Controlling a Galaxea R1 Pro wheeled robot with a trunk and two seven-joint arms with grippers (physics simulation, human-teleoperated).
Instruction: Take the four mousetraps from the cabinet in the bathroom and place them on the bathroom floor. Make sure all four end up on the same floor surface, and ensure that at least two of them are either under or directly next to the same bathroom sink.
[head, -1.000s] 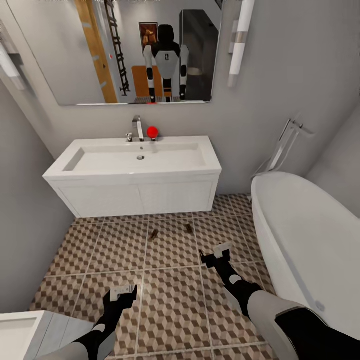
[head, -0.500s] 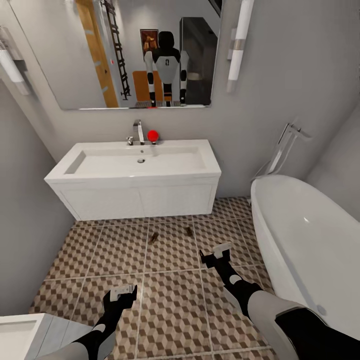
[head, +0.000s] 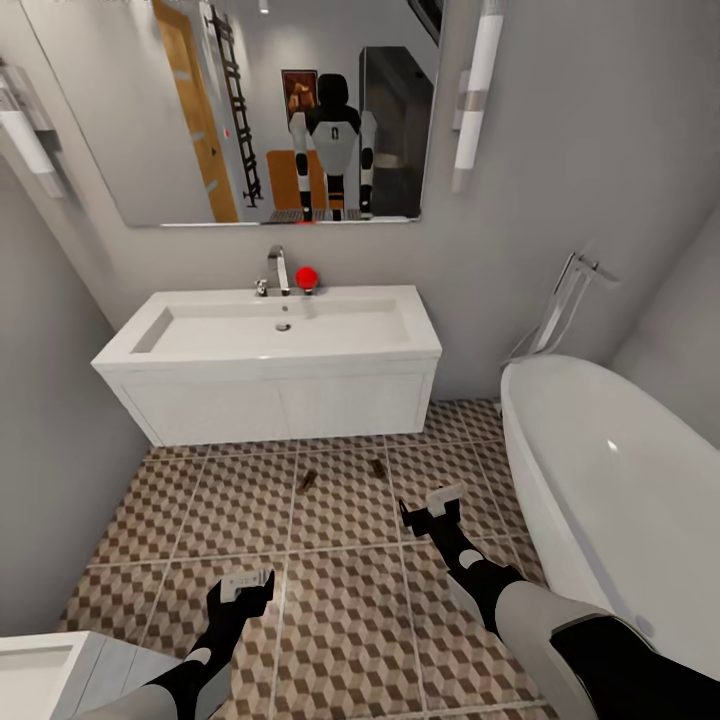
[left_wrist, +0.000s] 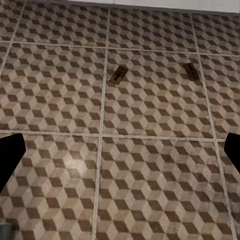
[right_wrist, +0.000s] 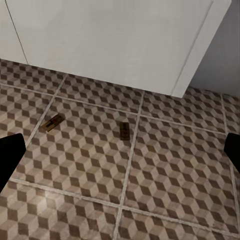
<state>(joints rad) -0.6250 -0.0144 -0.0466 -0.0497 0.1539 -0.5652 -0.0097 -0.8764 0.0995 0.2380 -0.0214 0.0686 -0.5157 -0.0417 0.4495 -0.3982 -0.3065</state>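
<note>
Two mousetraps lie on the bathroom floor (head: 200, 500) just in front of the sink (head: 280, 330) and its white vanity. One mousetrap (head: 308, 480) is to the left, the other mousetrap (head: 377, 467) to the right. The left wrist view shows both, one mousetrap (left_wrist: 118, 76) and a second (left_wrist: 191, 72). The right wrist view has them too, one (right_wrist: 52, 122) and another (right_wrist: 124, 131), below the vanity front (right_wrist: 110, 40). My left gripper (head: 247, 583) hangs open over the tiles, short of the traps. My right gripper (head: 432, 505) is open too, near the right trap. The cabinet is in view.
A white oval bathtub (head: 620, 470) fills the right side, close to my right arm. Another white unit (head: 40, 670) sits at the bottom left by my left arm. A grey wall (head: 50, 420) closes the left. A red object (head: 306, 276) stands by the tap.
The whole picture has slid down a little, so the camera has moved. Both arms hold the same pose and both mousetraps lie where they were.
</note>
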